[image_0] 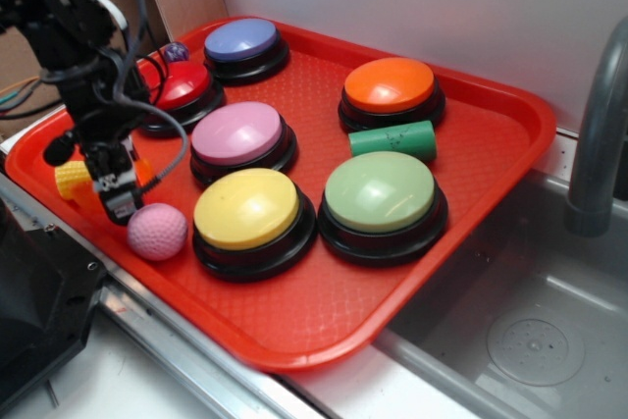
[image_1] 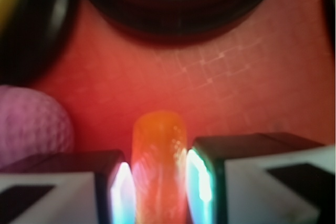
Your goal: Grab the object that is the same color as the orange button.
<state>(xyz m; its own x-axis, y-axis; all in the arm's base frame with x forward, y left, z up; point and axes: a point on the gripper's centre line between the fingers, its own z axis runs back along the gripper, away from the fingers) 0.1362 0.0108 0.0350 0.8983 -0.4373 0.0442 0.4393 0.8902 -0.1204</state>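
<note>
The orange button [image_0: 389, 83], glossy on a black base, stands at the back right of the red tray [image_0: 392, 301]. The object [image_1: 159, 161], a small bright-orange toy piece, sits upright between my two fingers in the wrist view and touches both pads. In the exterior view only a sliver of the object [image_0: 144, 173] shows beside the gripper [image_0: 116, 193], which is low over the tray's front left corner. The gripper [image_1: 160, 192] is shut on the object. The tray surface fills the view behind it.
A pink dimpled ball [image_0: 157, 231] lies just right of the gripper, and a yellow corn toy [image_0: 71, 180] just left. Yellow [image_0: 245, 208], pink [image_0: 236, 132], green [image_0: 379, 191], red [image_0: 182, 85] and blue [image_0: 241, 40] buttons and a green cylinder [image_0: 392, 139] crowd the tray. A sink [image_0: 530, 340] lies right.
</note>
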